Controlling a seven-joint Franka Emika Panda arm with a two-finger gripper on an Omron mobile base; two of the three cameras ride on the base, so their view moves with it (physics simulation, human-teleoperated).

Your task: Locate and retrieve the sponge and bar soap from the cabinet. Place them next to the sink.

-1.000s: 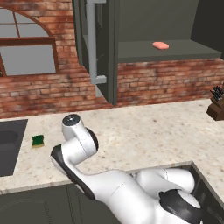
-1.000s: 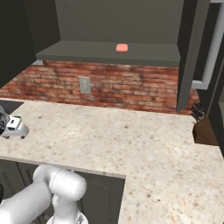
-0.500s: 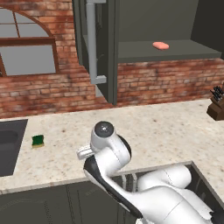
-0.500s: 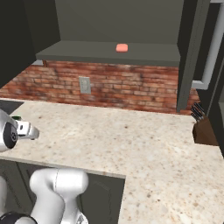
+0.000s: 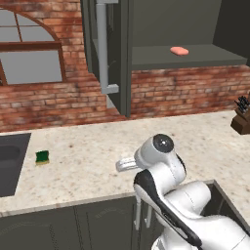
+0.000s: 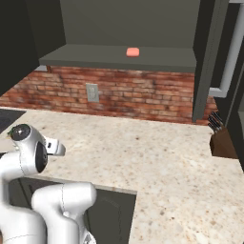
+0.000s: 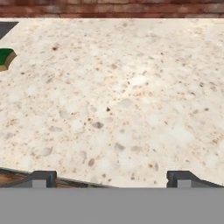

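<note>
The green-and-yellow sponge [image 5: 42,156] lies on the counter just right of the dark sink [image 5: 10,161]; the hand view catches it at its left edge [image 7: 5,58]. On the shelf of the open cabinet [image 5: 190,61] rests the pink bar soap [image 5: 179,50], also seen from the right base view [image 6: 133,52]. My gripper [image 7: 111,179] is open, its fingertips [image 7: 41,178] wide apart and empty, low at the counter's front edge and looking across the speckled top. The sponge is well off to its left.
The cabinet door with its long silver handle [image 5: 102,44] stands open over the counter's back. A knife block [image 5: 241,117] sits at the far right [image 6: 221,138]. A wall outlet [image 6: 92,92] is on the brick backsplash.
My arm has swung right along the counter's front, away from the sponge. The sponge and the bar soap have not moved.
</note>
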